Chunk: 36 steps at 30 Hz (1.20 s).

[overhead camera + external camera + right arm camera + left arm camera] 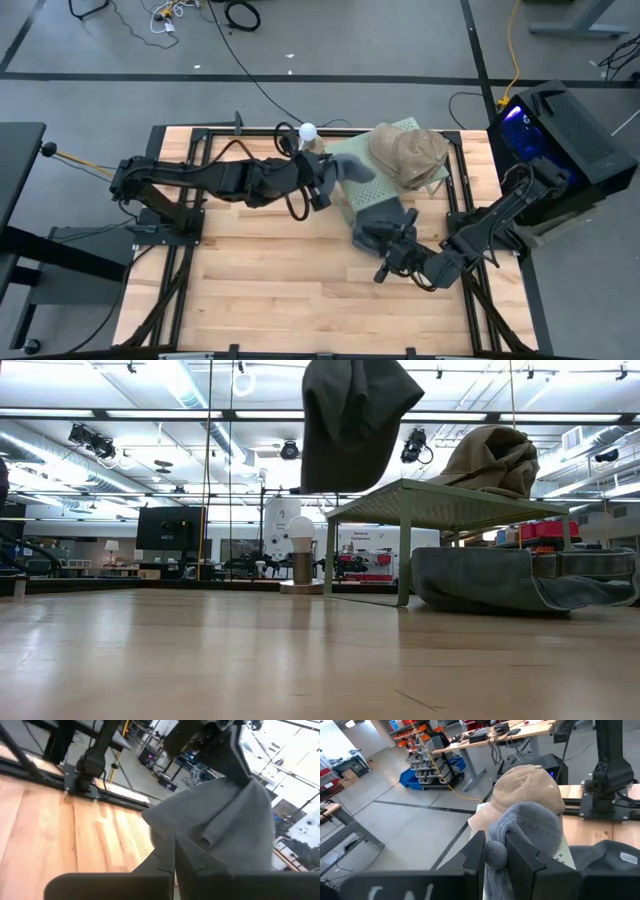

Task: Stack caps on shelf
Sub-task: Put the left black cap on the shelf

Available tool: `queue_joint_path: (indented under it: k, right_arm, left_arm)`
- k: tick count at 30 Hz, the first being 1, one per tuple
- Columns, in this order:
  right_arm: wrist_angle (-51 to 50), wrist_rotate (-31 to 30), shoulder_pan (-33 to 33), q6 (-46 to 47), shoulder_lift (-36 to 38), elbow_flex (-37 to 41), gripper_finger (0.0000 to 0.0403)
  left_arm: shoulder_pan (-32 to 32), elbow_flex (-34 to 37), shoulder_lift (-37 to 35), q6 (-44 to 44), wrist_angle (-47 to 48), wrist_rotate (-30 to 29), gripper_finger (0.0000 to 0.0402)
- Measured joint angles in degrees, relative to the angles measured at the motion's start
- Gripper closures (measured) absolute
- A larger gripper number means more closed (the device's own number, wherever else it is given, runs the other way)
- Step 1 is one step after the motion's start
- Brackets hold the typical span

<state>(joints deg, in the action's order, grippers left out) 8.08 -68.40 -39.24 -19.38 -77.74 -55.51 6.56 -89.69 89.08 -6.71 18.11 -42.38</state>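
Holding a slate-grey cap (352,168) in the air, the left claw (496,856) sits just left of the pale green shelf (352,150), at the far middle of the table (260,270). Its fingers (476,851) are nearly closed, pinching a bunched fold of the cap's fabric between them; in the low view the cap hangs above the shelf's left edge, clear of the panel. A tan cap (408,152) lies on top of the shelf, toward its right side. Another blue-grey cap (378,215) rests on the table just near of the shelf, partly under it in the low view. The right claw (396,262) is raised well above the right side of the table, just near of that lying cap, its fingers closed together with nothing held between them. A small white-bulbed lamp (308,131) stands at the far edge, left of the shelf.
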Motion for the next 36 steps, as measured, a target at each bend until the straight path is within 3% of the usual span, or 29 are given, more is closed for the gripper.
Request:
queue_joint_path:
  k: [9,13,17,23,36]
  right_arm:
    - [-17.61,12.11,0.63,15.51,7.38,0.02,0.0399]
    - [-25.41,9.49,0.65,21.69,8.74,0.14,0.0399]
    - [-26.71,4.84,0.68,22.98,9.61,1.91,0.0399]
    - [-26.64,3.4,0.7,24.6,12.31,3.42,0.0399]
    - [-26.65,3.47,0.7,24.67,13.04,3.93,0.0399]
  left_arm:
    - [-0.4,-0.02,0.0,-1.48,-0.05,2.08,0.0341]
    - [-0.85,-0.02,0.11,-1.48,-0.17,2.22,0.0338]
    - [-1.83,-0.13,0.89,-1.84,-2.86,3.35,0.0343]
    - [-4.5,-0.15,1.8,-8.07,-7.93,-1.82,0.0337]
    - [-8.59,-0.09,9.26,-5.69,-10.75,5.11,0.0332]
